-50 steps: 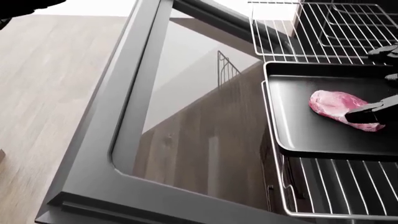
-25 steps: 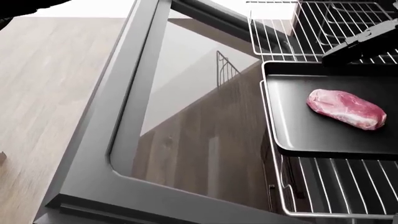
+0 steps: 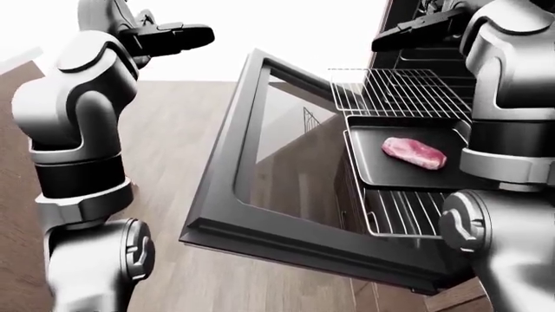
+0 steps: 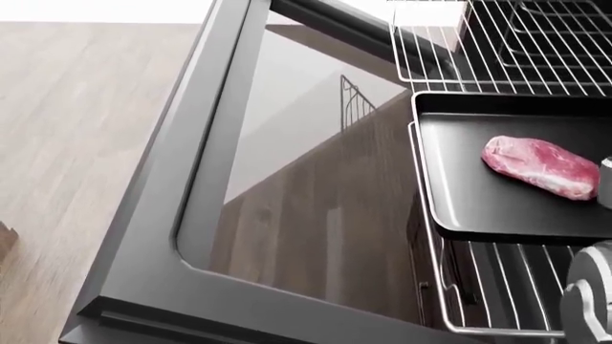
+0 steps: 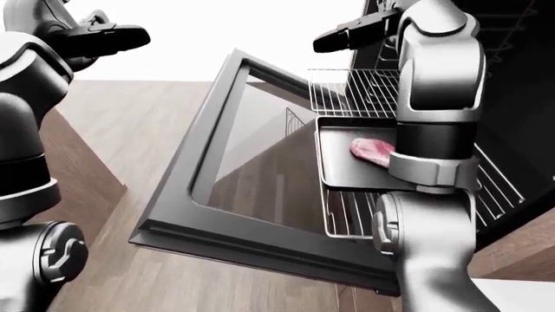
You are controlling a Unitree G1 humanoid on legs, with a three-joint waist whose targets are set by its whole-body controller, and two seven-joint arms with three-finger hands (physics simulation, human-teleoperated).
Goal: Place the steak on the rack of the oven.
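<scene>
The pink raw steak (image 4: 540,166) lies on a black baking tray (image 4: 478,204). The tray rests on the pulled-out lower wire rack (image 4: 497,287) of the oven. A second wire rack (image 4: 478,50) sticks out above it. My right hand (image 3: 386,40) is raised high over the racks, fingers stretched out, open and empty, well clear of the steak. My left hand (image 3: 198,36) hangs at head height far to the left, open too, with nothing in it.
The oven door (image 4: 287,179) is folded down wide, its glass pane reflecting the wooden floor (image 4: 77,143). My right elbow (image 4: 591,301) shows at the head view's lower right edge, beside the lower rack.
Two seconds ago my right fingers lay on the steak. They then lifted off and rose out of the head view. The steak stays on the tray. The camera shifted slightly.
</scene>
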